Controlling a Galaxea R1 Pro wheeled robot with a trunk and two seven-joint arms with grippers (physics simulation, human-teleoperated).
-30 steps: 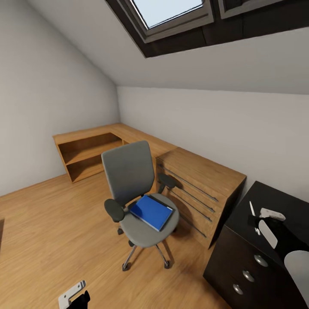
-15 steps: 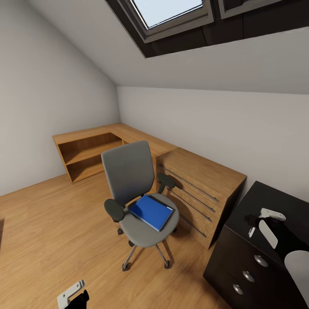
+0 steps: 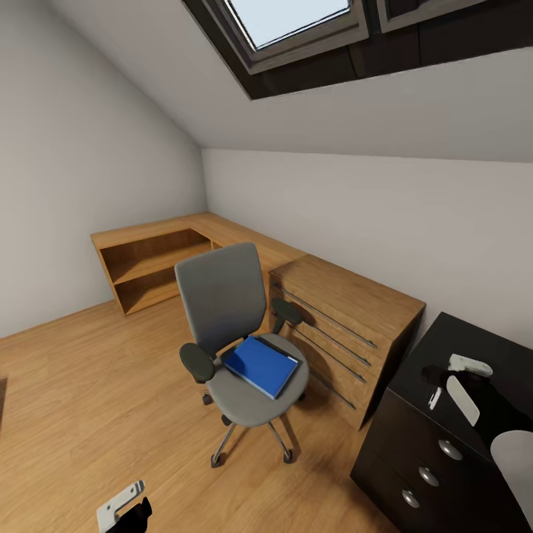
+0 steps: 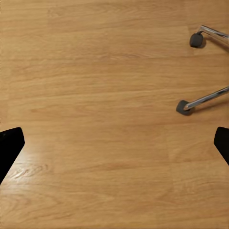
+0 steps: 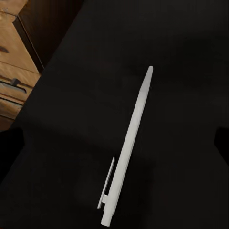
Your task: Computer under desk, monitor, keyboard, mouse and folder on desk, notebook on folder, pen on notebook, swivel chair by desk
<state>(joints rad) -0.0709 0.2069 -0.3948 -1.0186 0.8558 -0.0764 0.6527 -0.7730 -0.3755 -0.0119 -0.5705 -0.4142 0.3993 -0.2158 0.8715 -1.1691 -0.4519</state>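
I see the pen (image 5: 129, 145) lying loose on the black table (image 3: 474, 337), my right end effector (image 3: 444, 385) spread wide above it, gripping nothing. Beside the table stands a wooden chest of drawers (image 3: 344, 333), and the swivel chair (image 3: 237, 333) carrying the blue folder (image 3: 260, 366) sits beyond it. My left end effector (image 4: 114, 143) hangs wide open over bare floor (image 4: 95, 71).

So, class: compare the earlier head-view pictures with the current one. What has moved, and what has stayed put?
The right hand has come down closer over the slim white pen on the glossy black desk, and the pen has shifted toward the desk's front edge. The left hand rose slightly. The grey swivel chair and the bright blue folder on its seat stayed put.
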